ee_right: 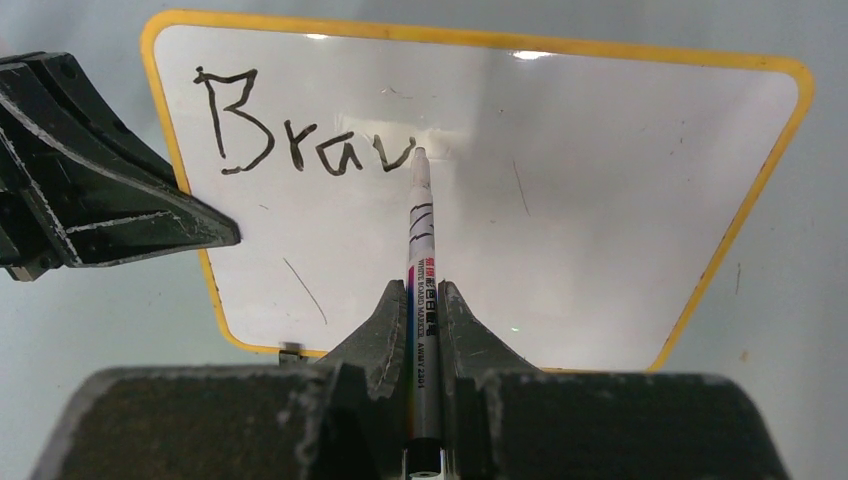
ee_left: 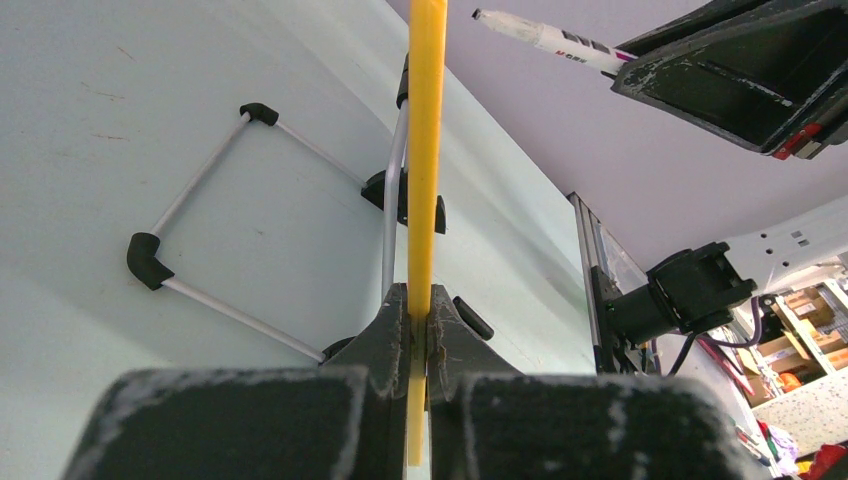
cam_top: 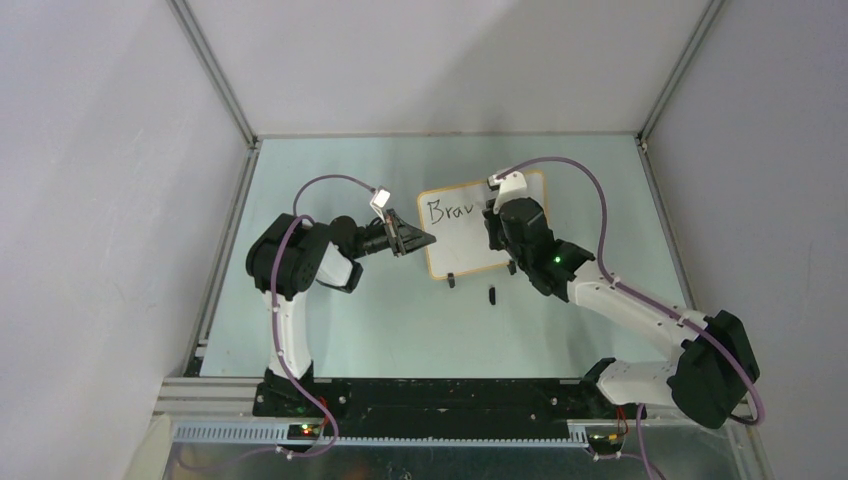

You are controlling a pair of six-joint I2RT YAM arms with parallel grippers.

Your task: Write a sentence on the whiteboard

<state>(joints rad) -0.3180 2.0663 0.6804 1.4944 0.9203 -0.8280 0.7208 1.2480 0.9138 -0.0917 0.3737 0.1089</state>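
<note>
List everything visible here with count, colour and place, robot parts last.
whiteboard: one, white with orange-yellow frame, mid-table.
lettering: one fragment, "Brav", black, whiteboard's upper left.
marker: one, white barrel, tip at the last letter.
small black object: one, on table before the whiteboard, unidentifiable.
wire stand: one, white with black corners, behind the whiteboard.
table: one, pale green, under everything.
left pincer: one, black, shut on the whiteboard's left edge.
right pincer: one, black, shut on the marker.

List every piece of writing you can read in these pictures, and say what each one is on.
"Brav": black handwriting on the whiteboard.
Printed label on the marker barrel: too small to read reliably.
No other text is readable.
</note>
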